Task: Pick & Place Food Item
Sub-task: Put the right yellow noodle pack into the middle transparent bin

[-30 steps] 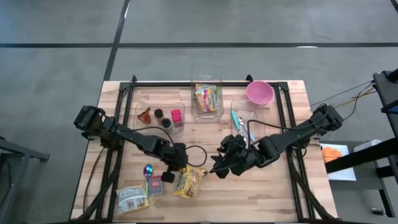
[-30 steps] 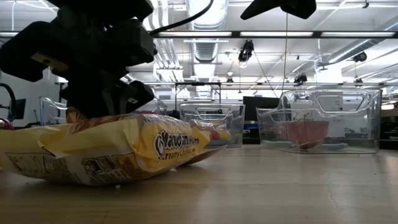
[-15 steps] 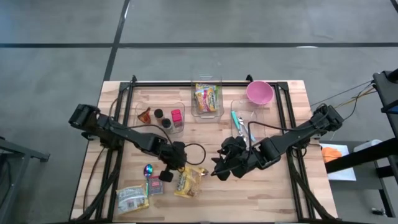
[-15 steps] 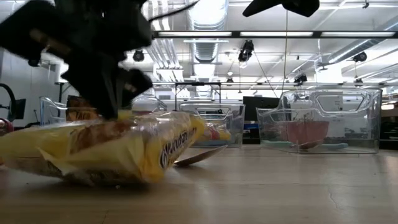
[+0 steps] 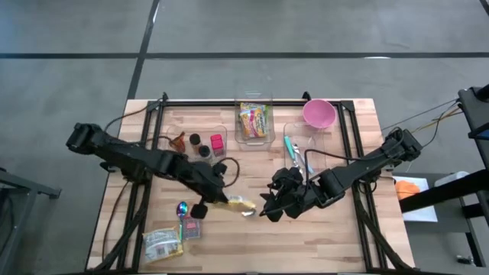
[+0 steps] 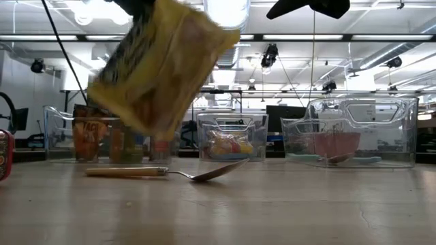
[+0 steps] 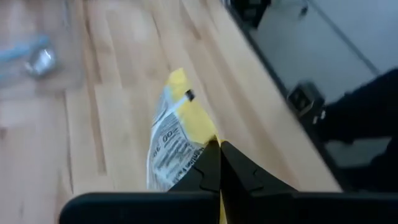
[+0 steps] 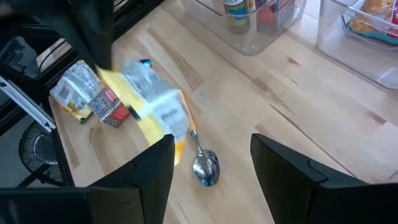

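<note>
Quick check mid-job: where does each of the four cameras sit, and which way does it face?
High: overhead, straight down; both arms, left gripper lifting the yellow packet.
Low: table height, level; packet hanging over the spoon.
Left wrist: shut fingers pinching the packet.
Right wrist: open right gripper facing packet and spoon.
All four share the packet.

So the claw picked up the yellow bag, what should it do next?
Probably carry it toward the middle bin. The left claw is shut on the bag, which hangs clear above the table and spoon, and that bin already holds snack packets.
</note>
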{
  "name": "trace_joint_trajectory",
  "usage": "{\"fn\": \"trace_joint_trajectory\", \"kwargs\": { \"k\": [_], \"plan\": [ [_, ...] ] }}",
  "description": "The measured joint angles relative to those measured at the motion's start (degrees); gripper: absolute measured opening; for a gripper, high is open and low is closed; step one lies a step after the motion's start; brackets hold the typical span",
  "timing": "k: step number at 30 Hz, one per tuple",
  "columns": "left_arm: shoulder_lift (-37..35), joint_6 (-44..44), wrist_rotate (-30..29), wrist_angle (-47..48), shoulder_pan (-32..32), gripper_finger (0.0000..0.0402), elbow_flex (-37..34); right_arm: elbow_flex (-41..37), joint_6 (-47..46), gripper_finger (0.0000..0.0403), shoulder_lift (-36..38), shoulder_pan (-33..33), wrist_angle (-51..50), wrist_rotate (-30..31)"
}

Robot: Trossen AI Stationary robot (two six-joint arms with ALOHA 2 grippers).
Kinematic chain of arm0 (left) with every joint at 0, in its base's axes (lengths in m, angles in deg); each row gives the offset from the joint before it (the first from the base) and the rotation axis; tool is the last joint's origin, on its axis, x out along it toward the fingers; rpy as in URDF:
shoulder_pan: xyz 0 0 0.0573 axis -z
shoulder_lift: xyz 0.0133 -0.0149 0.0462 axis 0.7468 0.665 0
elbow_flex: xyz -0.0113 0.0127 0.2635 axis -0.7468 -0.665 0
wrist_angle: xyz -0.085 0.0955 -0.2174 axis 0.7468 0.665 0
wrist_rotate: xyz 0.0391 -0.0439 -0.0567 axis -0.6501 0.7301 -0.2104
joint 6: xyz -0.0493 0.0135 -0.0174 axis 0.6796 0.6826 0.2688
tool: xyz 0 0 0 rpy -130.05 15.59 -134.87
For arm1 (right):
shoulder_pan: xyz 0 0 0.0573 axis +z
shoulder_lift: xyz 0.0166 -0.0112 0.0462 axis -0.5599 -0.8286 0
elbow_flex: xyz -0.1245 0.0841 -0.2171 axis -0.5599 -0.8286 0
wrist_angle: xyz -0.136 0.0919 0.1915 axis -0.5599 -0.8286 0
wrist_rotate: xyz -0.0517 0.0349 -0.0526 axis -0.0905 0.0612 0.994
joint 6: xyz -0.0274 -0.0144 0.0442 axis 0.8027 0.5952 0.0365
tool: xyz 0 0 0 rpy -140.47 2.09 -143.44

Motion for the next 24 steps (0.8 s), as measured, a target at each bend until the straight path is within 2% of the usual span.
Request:
{"fn": "trace_joint_trajectory", "kwargs": {
  "k": [3, 10, 14, 19, 24],
  "plan": [
    [-1.0, 0.6, -0.8, 0.5, -0.8, 0.0, 1.9, 0.0, 0.0, 0.0208, 0.0, 0.0, 0.0, 0.7],
    [-1.3, 2.2, -4.1, 4.5, -4.6, 0.0, 6.1, 0.0, -2.9, 0.0208, 1.8, 1.5, -0.1, 11.3],
    [-1.3, 2.2, -5.3, 6.7, -8.1, 0.0, 7.9, 0.0, -5.1, 0.0208, 4.1, 2.5, -1.4, 15.0],
    [-1.3, 2.2, -5.4, 7.2, -14.0, 0.0, 9.6, 0.0, -9.7, 0.0208, 7.6, 2.5, -6.6, 16.6],
    [-1.2, 2.1, -4.7, 6.8, -20.8, 0.0, 12.1, 0.0, -8.8, 0.0208, 11.6, 2.2, -12.1, 16.8]
  ]
}}
